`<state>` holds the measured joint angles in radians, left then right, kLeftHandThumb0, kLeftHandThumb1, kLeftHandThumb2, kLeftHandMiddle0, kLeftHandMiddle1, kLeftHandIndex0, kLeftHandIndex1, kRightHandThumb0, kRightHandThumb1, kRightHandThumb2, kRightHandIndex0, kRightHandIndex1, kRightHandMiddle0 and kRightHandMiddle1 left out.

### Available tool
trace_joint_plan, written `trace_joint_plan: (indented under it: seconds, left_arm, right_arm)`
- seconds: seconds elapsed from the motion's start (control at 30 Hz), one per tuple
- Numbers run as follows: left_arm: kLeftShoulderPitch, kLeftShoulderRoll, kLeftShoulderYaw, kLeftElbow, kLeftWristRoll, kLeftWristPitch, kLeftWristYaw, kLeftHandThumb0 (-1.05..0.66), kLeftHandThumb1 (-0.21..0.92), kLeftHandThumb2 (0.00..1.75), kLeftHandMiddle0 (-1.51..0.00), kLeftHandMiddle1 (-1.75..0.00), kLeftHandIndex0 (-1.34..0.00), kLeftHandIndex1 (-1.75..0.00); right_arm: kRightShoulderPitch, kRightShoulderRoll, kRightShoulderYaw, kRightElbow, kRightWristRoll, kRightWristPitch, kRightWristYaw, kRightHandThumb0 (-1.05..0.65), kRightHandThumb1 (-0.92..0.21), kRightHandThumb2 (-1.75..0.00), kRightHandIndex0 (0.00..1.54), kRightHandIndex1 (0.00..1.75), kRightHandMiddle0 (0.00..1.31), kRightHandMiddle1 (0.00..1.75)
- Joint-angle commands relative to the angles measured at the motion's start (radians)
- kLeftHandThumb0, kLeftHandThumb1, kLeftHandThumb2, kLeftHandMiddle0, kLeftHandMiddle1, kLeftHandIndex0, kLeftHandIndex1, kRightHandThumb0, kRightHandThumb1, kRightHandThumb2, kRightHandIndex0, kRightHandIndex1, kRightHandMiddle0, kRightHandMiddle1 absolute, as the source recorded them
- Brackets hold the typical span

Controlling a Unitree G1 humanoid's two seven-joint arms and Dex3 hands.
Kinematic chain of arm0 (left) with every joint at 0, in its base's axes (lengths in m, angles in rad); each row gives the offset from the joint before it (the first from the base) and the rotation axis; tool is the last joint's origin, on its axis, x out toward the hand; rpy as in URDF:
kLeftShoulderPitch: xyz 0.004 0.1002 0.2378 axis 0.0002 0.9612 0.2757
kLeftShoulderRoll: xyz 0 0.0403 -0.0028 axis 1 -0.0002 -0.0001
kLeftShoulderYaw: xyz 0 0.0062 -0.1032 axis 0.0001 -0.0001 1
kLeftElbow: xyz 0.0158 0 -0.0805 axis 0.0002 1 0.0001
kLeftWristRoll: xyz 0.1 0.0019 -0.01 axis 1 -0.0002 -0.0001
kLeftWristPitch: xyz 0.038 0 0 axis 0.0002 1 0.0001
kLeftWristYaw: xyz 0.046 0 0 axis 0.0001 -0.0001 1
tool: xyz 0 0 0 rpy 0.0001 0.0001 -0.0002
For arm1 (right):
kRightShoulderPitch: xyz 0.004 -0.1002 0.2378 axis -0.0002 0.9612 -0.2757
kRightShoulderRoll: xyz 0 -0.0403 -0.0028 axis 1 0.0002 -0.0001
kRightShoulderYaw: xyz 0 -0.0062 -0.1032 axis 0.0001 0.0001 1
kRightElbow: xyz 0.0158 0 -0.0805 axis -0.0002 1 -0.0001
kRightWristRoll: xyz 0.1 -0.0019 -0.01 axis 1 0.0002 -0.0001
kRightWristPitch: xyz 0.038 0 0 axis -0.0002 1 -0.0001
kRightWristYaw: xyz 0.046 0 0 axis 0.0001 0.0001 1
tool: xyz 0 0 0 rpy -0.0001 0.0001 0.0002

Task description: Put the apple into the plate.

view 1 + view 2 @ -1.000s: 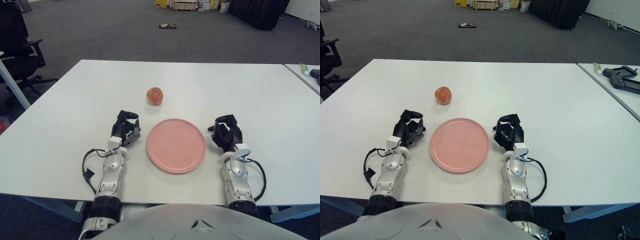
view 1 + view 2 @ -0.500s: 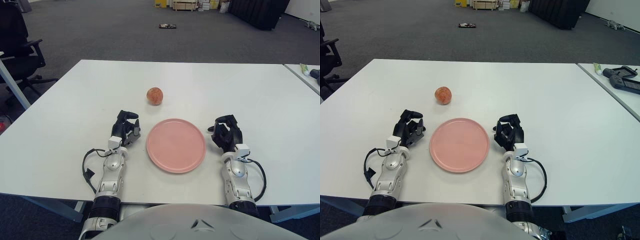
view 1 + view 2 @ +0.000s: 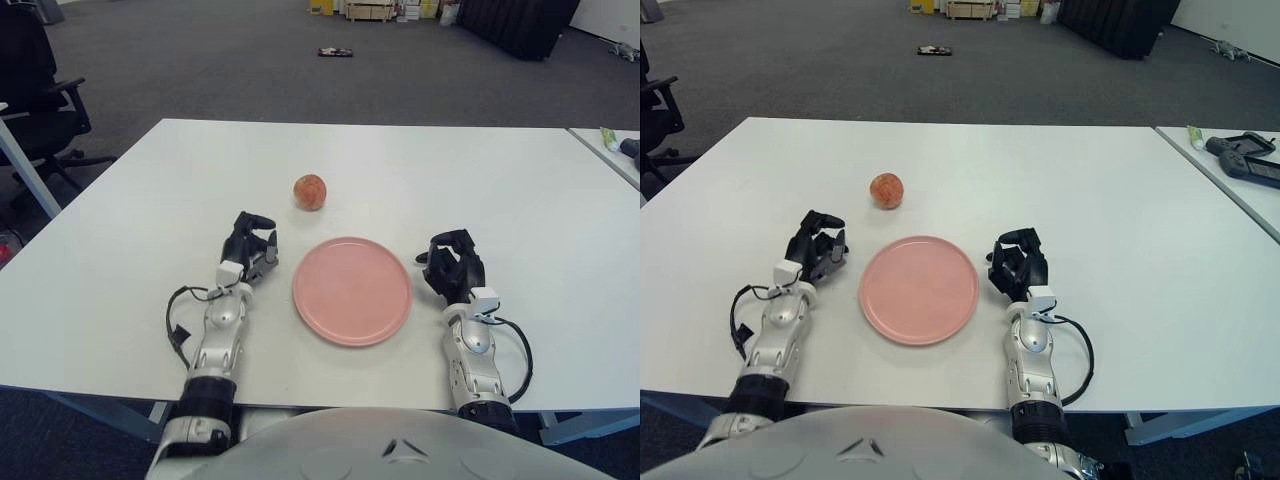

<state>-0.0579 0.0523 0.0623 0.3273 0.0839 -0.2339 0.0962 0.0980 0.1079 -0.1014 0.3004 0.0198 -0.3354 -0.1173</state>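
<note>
**Apple sits beyond the plate, both hands empty**

Closest to you are the 2 forearms coming up from the near edge of the white table (image 3: pixel 120 260). Your left hand (image 3: pixel 248 246) shows just left of the pink plate (image 3: pixel 352 291), fingers curled in on themselves with nothing in them, and it doesn't touch the plate. Your right hand (image 3: pixel 452 265) shows just right of the plate, fingers also curled and holding nothing. The plate lies flat between the 2 hands with nothing on it.

Go a bit farther out and there's the apple (image 3: pixel 310 192), reddish, sitting on the bare tabletop beyond the plate's far-left rim, apart from it. It's ahead of your left hand and a little to the right of it, not touching.

Way off at the right there's a second table (image 3: pixel 1230 165) with a dark device (image 3: pixel 1245 155) on it.
</note>
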Motion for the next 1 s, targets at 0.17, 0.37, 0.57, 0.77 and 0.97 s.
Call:
trace_joint_plan:
  seconds: [0.17, 0.37, 0.57, 0.77, 0.97]
  left_arm:
    - [-0.199, 0.093, 0.005, 0.090, 0.082, 0.024, 0.050, -0.37, 0.75, 0.76, -0.62, -1.72, -0.30, -1.75]
    - [-0.321, 0.149, 0.008, 0.220, 0.112, -0.029, 0.076, -0.36, 0.82, 0.67, -0.59, -1.61, -0.26, -1.75]
    - [-0.431, 0.207, -0.012, 0.353, 0.169, -0.104, 0.129, -0.36, 0.91, 0.54, -0.42, -1.47, -0.20, -1.75]
    - [-0.499, 0.242, -0.045, 0.461, 0.222, -0.152, 0.179, -0.54, 0.92, 0.64, -0.13, -1.33, -0.10, -1.52]
    - [-0.612, 0.267, -0.096, 0.610, 0.285, -0.153, 0.238, -0.74, 0.92, 0.63, -0.01, -0.98, -0.01, -0.99]
  right_arm:
    - [-0.002, -0.004, -0.011, 0.063, 0.009, 0.025, -0.005, -0.38, -0.71, -0.82, 0.55, 1.52, 0.32, 1.75]
    - [-0.012, -0.002, -0.016, 0.076, 0.012, 0.018, -0.006, -0.38, -0.70, -0.83, 0.56, 1.53, 0.33, 1.75]
    - [-0.019, 0.004, -0.017, 0.081, 0.006, 0.015, -0.020, -0.38, -0.70, -0.83, 0.55, 1.52, 0.33, 1.75]
    - [-0.023, 0.003, -0.013, 0.090, -0.001, 0.004, -0.029, -0.38, -0.70, -0.83, 0.54, 1.52, 0.33, 1.75]
    - [-0.025, 0.006, -0.012, 0.099, -0.002, -0.005, -0.039, -0.38, -0.70, -0.83, 0.55, 1.52, 0.33, 1.75]
